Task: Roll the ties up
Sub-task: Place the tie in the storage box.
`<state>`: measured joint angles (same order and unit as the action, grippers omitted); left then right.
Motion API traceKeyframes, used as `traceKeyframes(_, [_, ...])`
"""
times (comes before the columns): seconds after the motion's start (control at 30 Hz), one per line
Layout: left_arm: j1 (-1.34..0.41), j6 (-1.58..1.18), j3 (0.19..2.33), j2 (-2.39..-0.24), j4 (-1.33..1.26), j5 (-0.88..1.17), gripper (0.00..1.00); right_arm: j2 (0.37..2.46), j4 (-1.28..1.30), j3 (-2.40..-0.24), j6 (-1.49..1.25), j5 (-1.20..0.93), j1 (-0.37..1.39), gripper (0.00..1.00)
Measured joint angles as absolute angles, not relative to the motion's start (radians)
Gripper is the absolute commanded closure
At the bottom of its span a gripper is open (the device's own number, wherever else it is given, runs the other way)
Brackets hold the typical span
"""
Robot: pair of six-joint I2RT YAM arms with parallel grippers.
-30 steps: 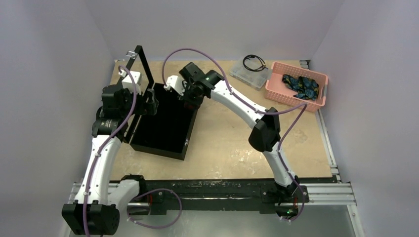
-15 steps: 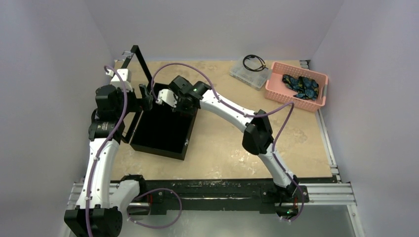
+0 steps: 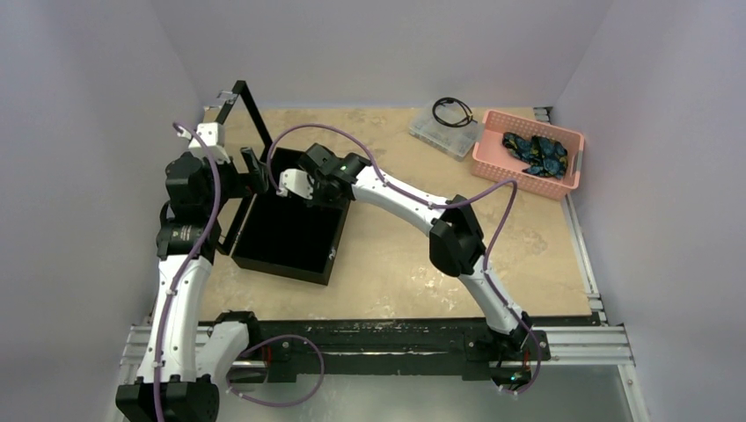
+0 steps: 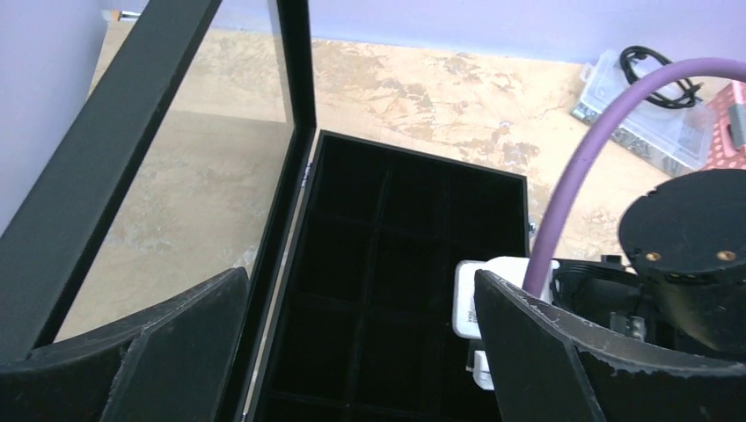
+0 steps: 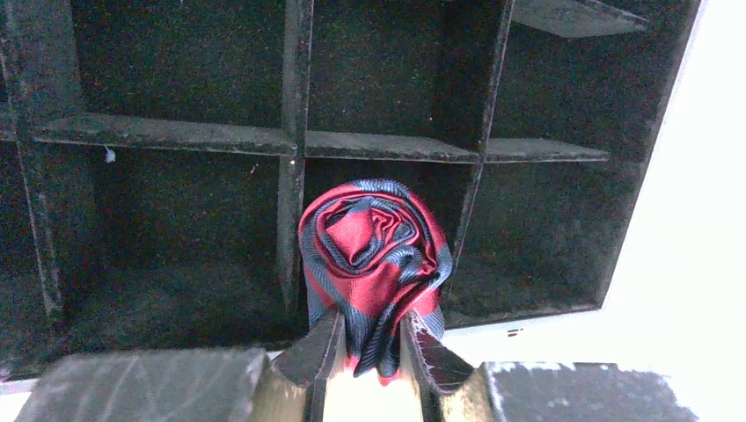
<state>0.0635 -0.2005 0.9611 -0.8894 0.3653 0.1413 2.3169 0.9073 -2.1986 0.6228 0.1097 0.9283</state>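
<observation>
Maroon tie (image 5: pixel 374 264), rolled, is pinched low by the right gripper (image 5: pixel 369 347) above a compartment in the left-hand box (image 5: pixel 176 70). Left gripper (image 4: pixel 356 290) gapes, empty. Risk: released here, the roll may straddle a divider or spring loose.

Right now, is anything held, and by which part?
Right gripper pinches the rolled maroon navy-striped cloth tie by its near edge; left gripper holds nothing.
</observation>
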Motion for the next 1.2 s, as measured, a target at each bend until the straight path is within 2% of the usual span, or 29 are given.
traceKeyframes(0.43, [0.071,-0.227,0.944,-0.829,0.307,0.194,0.00,2.434,0.965,-2.304,0.627,0.107,0.931,0.99])
traceKeyframes(0.5, [0.071,-0.226,0.944,-0.820,0.307,0.201,0.00,2.429,0.961,-2.298,0.619,0.107,0.932,0.91])
traceKeyframes(0.57, [0.071,-0.226,0.944,-0.811,0.308,0.206,0.00,2.428,0.960,-2.297,0.606,0.109,0.932,0.80])
traceKeyframes(0.7, [0.071,-0.226,0.944,-0.804,0.308,0.210,0.00,2.428,0.960,-2.302,0.577,0.110,0.931,0.67])
traceKeyframes(0.87, [0.071,-0.225,0.943,-0.804,0.308,0.210,0.00,2.428,0.959,-2.307,0.545,0.110,0.929,0.64])
traceKeyframes(0.97, [0.071,-0.225,0.942,-0.806,0.308,0.210,0.00,2.424,0.958,-2.307,0.526,0.110,0.929,0.56])
traceKeyframes(1.2, [0.071,-0.223,0.942,-0.817,0.308,0.210,0.00,2.395,0.977,-2.308,0.482,0.101,0.922,0.51])
